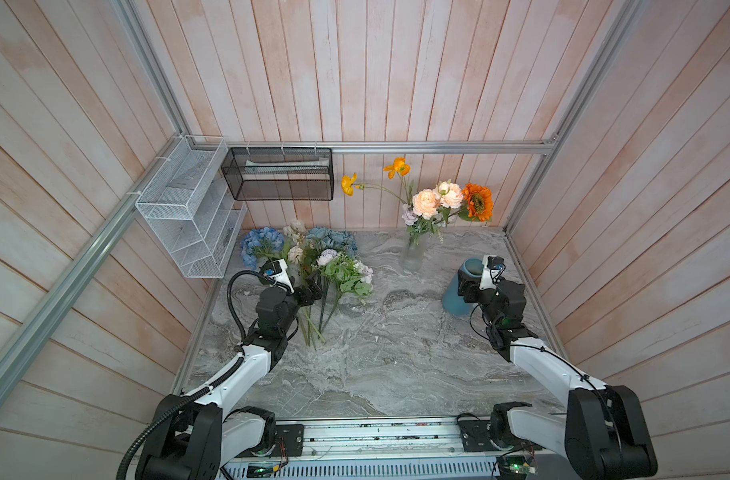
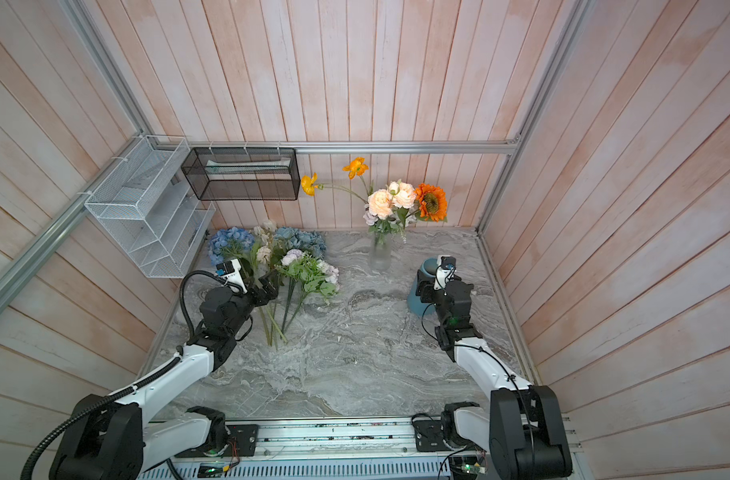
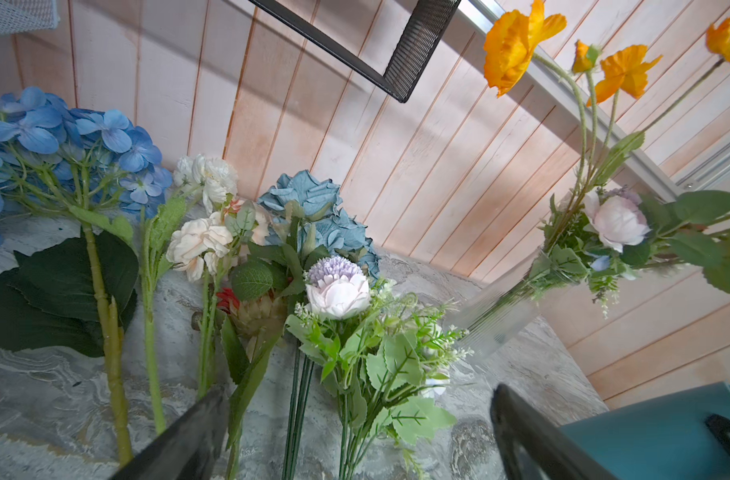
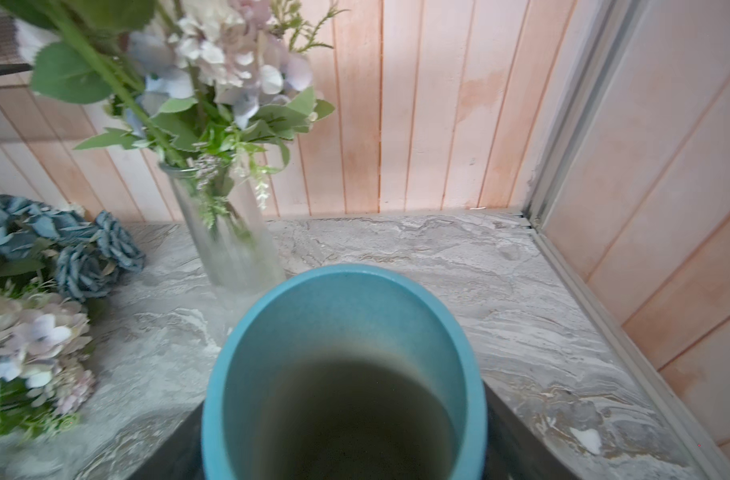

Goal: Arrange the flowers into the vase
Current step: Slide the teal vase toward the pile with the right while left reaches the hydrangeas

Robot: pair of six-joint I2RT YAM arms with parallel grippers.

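left gripper [image 1: 312,292] spread wide above loose flowers [image 1: 313,257] lying left-rear on desk [image 1: 396,353], likely choosing a stem | right gripper [image 1: 466,287] clamps empty blue vase [image 1: 453,302], probably moving it | glass vase [image 1: 413,254] already holds poppies [image 1: 397,166], peach roses [image 1: 425,203], sunflower [image 1: 477,202]

Bright, even light fills both top views, with only faint, soft shadows on the marble table [image 1: 396,353] in front of the glass vase [image 1: 413,253]. Far from the glass vase, toward the frame edges, the wall planks bow. In the left wrist view the black mesh basket [image 3: 417,50] throws a diagonal shadow on the wall, and the flowers [image 3: 338,291] are crisp. In the right wrist view the glass vase is smeared, and the teal vase [image 4: 342,316] in front of it is soft, its inside dark.
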